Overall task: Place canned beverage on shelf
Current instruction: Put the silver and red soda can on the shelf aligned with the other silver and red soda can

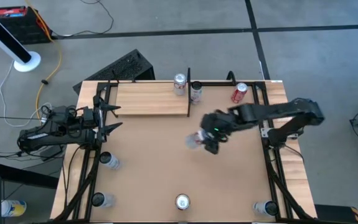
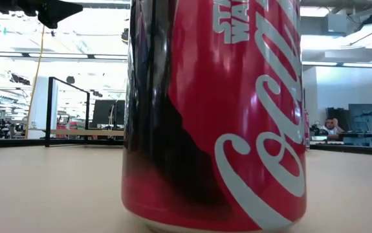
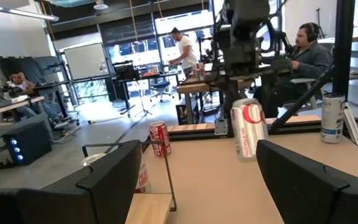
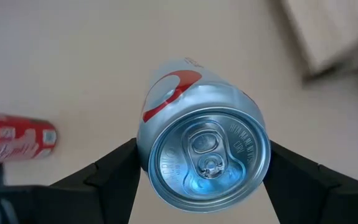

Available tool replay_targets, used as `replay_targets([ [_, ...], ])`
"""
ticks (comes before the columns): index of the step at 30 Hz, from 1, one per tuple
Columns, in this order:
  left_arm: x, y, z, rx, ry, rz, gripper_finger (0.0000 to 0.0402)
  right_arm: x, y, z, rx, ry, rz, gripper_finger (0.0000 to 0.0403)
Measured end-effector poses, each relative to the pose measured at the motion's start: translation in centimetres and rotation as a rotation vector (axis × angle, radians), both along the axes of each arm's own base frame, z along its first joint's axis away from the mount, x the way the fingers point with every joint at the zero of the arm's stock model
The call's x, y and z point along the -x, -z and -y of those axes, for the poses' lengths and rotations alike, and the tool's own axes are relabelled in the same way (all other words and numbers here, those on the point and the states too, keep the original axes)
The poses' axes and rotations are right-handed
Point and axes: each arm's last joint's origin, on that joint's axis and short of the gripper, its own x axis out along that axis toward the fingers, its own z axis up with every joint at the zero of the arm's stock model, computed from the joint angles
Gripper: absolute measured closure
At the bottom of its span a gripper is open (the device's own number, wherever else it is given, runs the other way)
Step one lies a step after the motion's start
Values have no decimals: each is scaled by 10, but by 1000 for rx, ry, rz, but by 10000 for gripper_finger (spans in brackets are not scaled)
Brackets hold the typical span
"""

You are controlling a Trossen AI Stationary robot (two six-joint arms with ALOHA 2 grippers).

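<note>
The right claw (image 4: 203, 174) grips a silver can (image 4: 205, 149) with a red mark – lifted over mid-worktop (image 1: 228, 180), just right of the pale wood shelf (image 1: 150, 98). The left claw (image 1: 113, 118) waits wide at the left edge.

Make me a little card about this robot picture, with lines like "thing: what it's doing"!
Right gripper: shut on the silver can with red markings, held above the middle of the table
Left gripper: open, waiting at the table's left edge
Pale wood plank shelf: lies at the table's far side, a silver can standing on it
Red cola can: stands upright right in front of the low camera
</note>
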Motion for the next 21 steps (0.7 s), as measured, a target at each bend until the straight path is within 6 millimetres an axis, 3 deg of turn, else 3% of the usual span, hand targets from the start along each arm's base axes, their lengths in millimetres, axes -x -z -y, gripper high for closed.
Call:
replay_targets([
  [5, 0, 0, 0, 0, 0, 0, 98, -52, -18, 26, 105, -138, 23, 92],
  [11, 0, 0, 0, 1, 0, 0, 98, -101, -14, 80, 184, -207, -22, 92],
  [18, 0, 0, 0, 1, 0, 0, 98, -129, 5, 144, 230, -199, -111, 92],
  [21, 0, 0, 0, 1, -1, 0, 98, -129, 19, 162, 244, -202, -153, 92],
])
